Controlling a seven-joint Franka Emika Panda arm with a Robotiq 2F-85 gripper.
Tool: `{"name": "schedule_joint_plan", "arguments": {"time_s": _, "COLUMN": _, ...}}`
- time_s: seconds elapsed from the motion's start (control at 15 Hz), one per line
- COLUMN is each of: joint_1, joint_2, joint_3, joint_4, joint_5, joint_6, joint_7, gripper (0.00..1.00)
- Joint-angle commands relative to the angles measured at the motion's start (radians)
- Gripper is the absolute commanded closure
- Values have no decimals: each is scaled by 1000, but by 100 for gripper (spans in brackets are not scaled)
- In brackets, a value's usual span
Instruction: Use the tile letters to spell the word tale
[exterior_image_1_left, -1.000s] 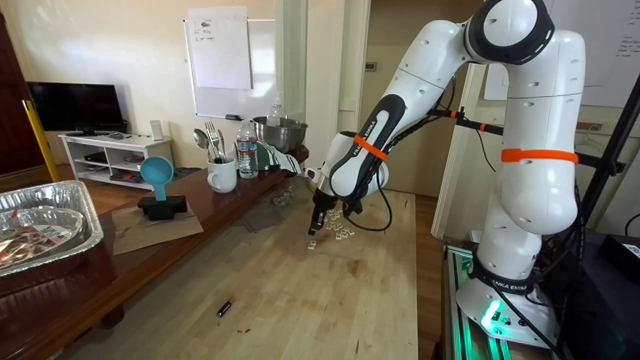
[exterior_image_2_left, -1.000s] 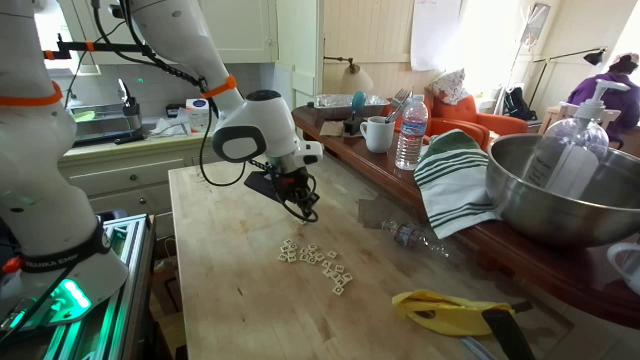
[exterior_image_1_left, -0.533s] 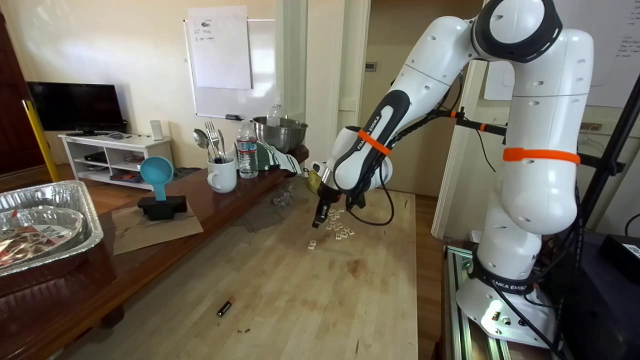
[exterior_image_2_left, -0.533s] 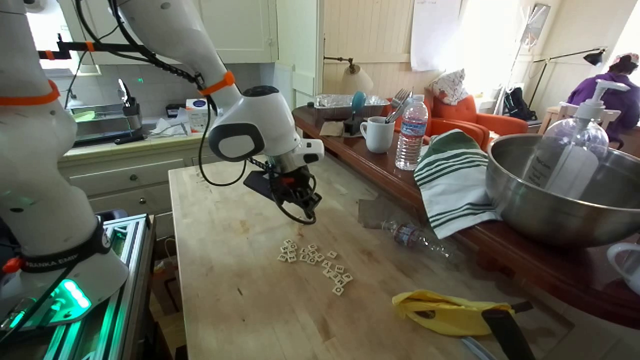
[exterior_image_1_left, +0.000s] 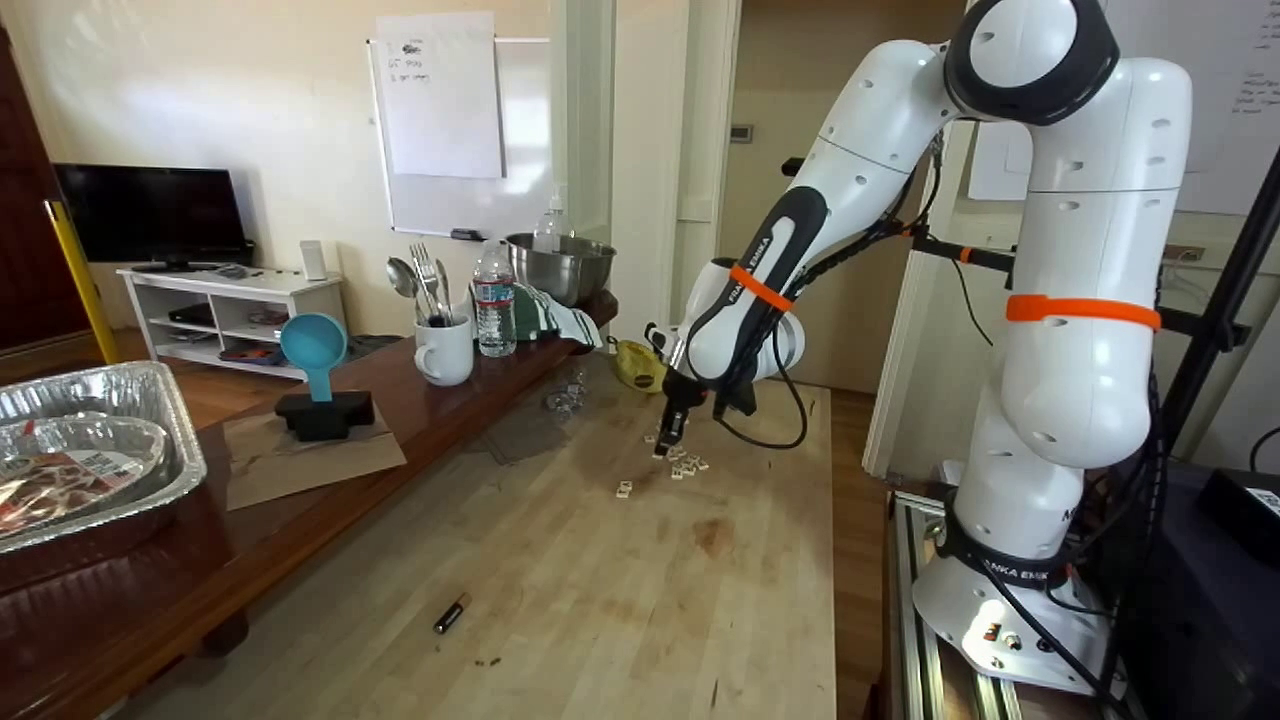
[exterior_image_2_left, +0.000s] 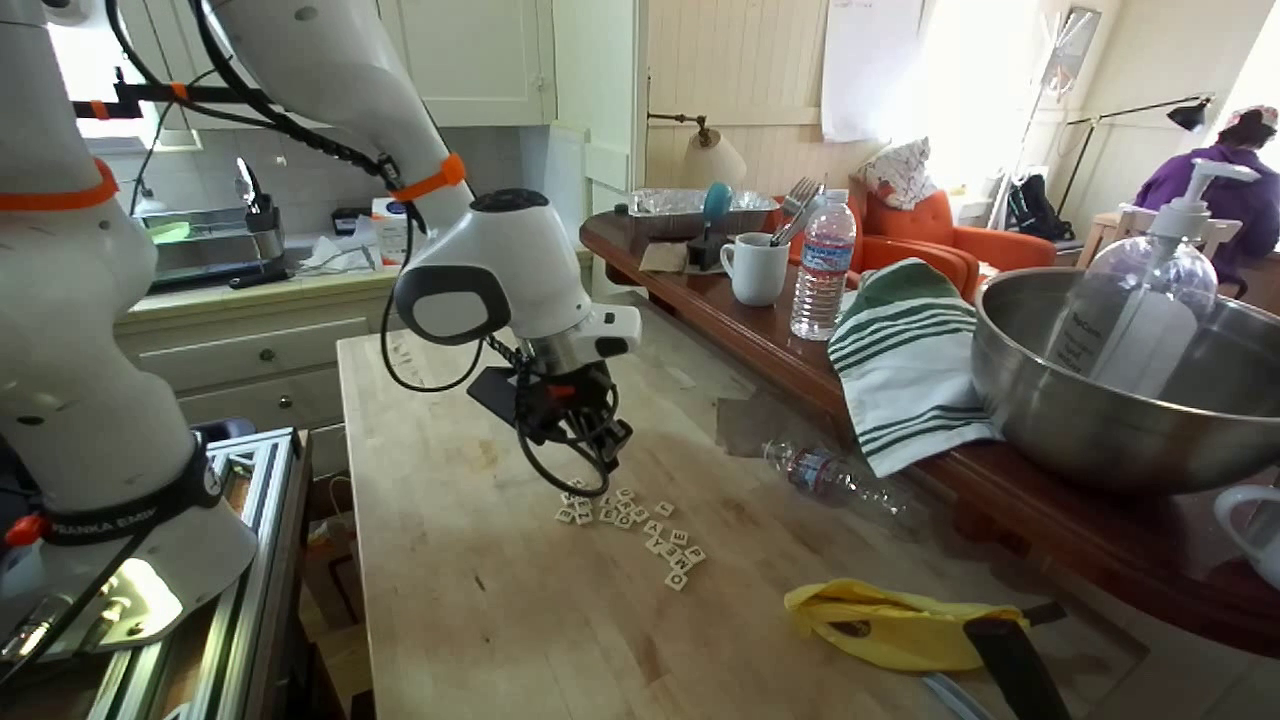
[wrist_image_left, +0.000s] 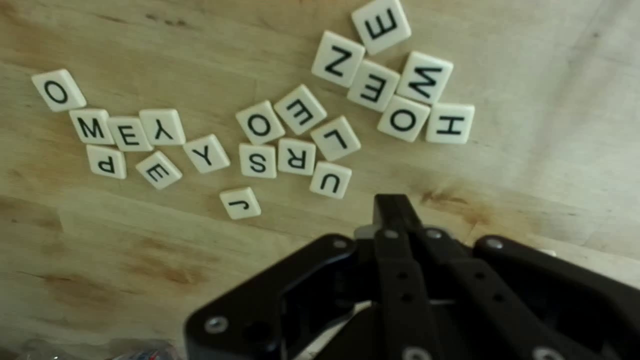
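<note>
Several small cream tile letters (exterior_image_2_left: 622, 512) lie face up in loose groups on the wooden table; they also show in an exterior view (exterior_image_1_left: 688, 466). In the wrist view I read an L tile (wrist_image_left: 336, 138), an E tile (wrist_image_left: 300, 110), a U tile (wrist_image_left: 331, 180) and a J tile (wrist_image_left: 240, 203), among others. A small pair of tiles (exterior_image_1_left: 624, 489) lies apart from the main group. My gripper (wrist_image_left: 392, 200) is shut with nothing visible between its fingertips. It hovers above the table beside the tiles in both exterior views (exterior_image_1_left: 662, 452) (exterior_image_2_left: 612, 460), covering part of the table.
A raised brown ledge (exterior_image_2_left: 690, 285) runs along the table, holding a white mug (exterior_image_2_left: 757, 270), a water bottle (exterior_image_2_left: 824, 268) and a metal bowl (exterior_image_2_left: 1120, 420). An empty plastic bottle (exterior_image_2_left: 830, 475), a yellow pouch (exterior_image_2_left: 890, 625) and a battery (exterior_image_1_left: 451, 613) lie on the table.
My gripper has moved away from the separate pair of tiles toward the larger tile group. The tiles in view have not visibly moved.
</note>
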Motion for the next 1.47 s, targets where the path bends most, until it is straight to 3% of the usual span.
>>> {"name": "schedule_joint_plan", "arguments": {"time_s": 0.0, "joint_1": -16, "joint_2": -19, "joint_3": -23, "joint_4": -22, "joint_5": -15, "joint_6": -12, "joint_7": -26, "gripper": 100}}
{"name": "schedule_joint_plan", "arguments": {"time_s": 0.47, "joint_1": -48, "joint_2": -4, "joint_3": -34, "joint_4": -8, "joint_5": -7, "joint_6": -14, "joint_7": -48, "gripper": 100}}
{"name": "schedule_joint_plan", "arguments": {"time_s": 1.4, "joint_1": -72, "joint_2": 42, "joint_3": 7, "joint_4": 25, "joint_5": 63, "joint_6": -3, "joint_7": -55, "gripper": 100}}
